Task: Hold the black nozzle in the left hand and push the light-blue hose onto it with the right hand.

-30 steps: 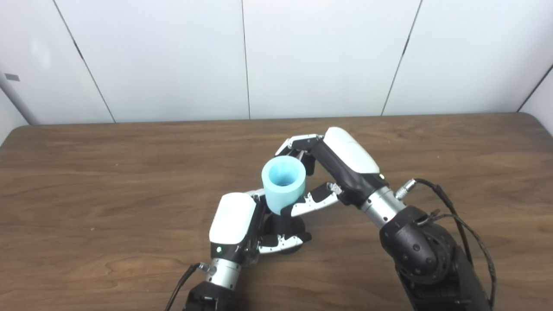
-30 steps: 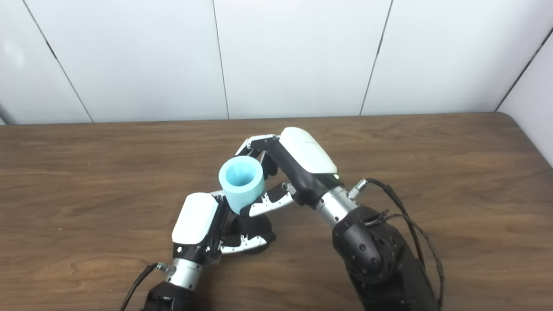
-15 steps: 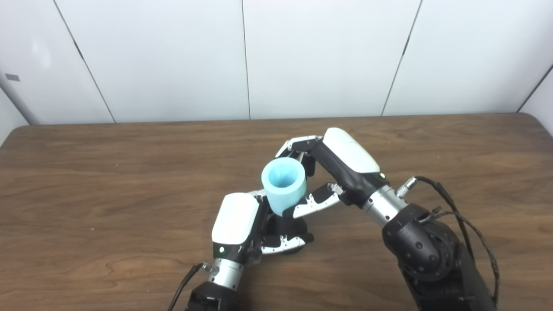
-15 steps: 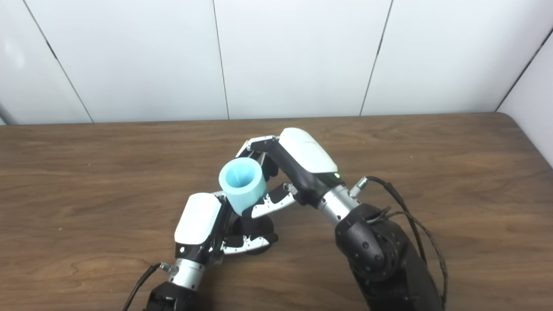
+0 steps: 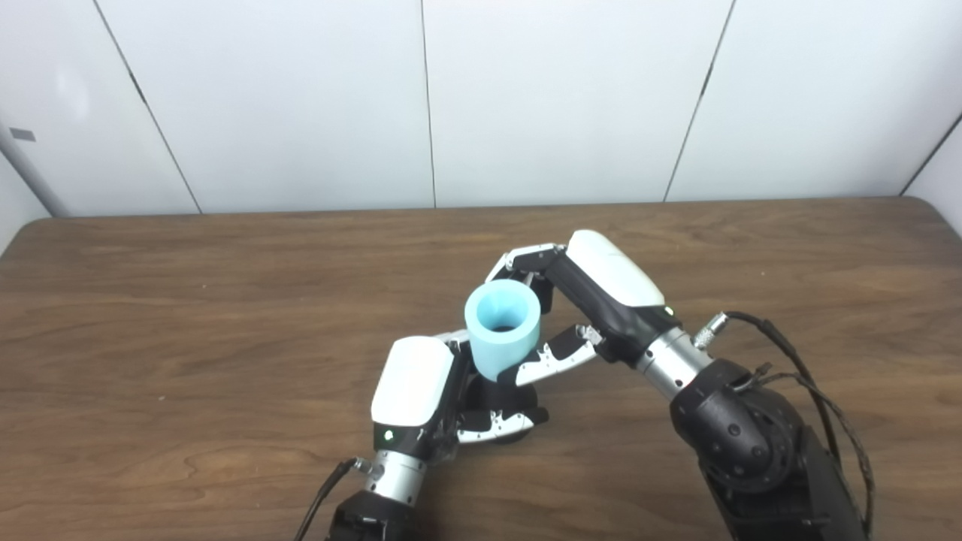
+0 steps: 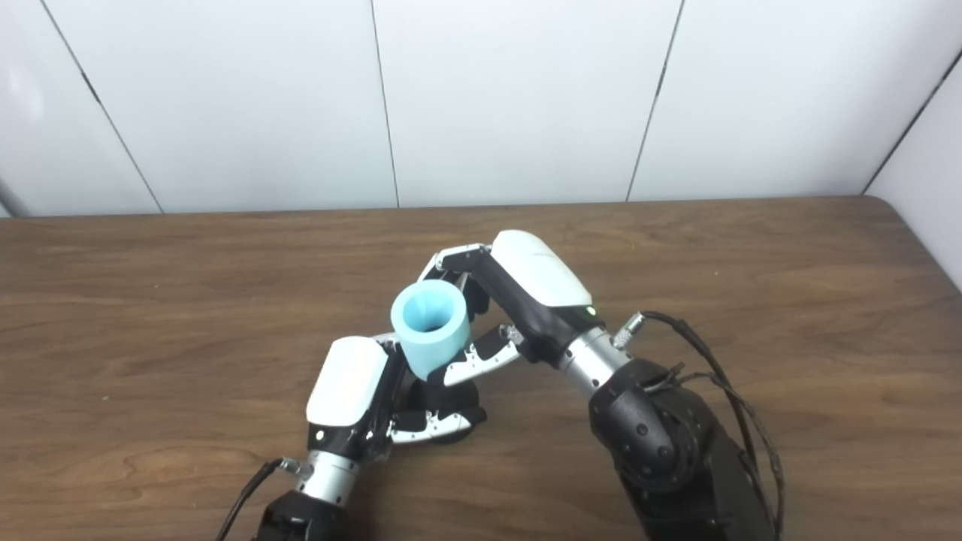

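Note:
My left hand [image 5: 421, 391] is shut on the black nozzle [image 5: 502, 398], which stands on the wooden table [image 5: 188, 315] near the front middle; my fingers hide most of it. My right hand [image 5: 582, 300] is shut on the light-blue hose [image 5: 502, 329], a short thick tube held upright directly above the nozzle, its lower end at the nozzle's top. A dark shape shows down inside the hose's open top. The same scene shows in the right eye view, with the hose [image 6: 431, 327], the left hand [image 6: 353, 391] and the right hand [image 6: 526, 289].
White wall panels [image 5: 526, 98] stand behind the table's far edge. A black cable [image 5: 782, 353] loops from my right wrist. The table's rounded right corner [image 5: 932, 207] is at the far right.
My right hand has moved the hose slightly right and down over the nozzle. The hose now stands more upright, and a dark shape shows inside it. The left hand has barely moved.

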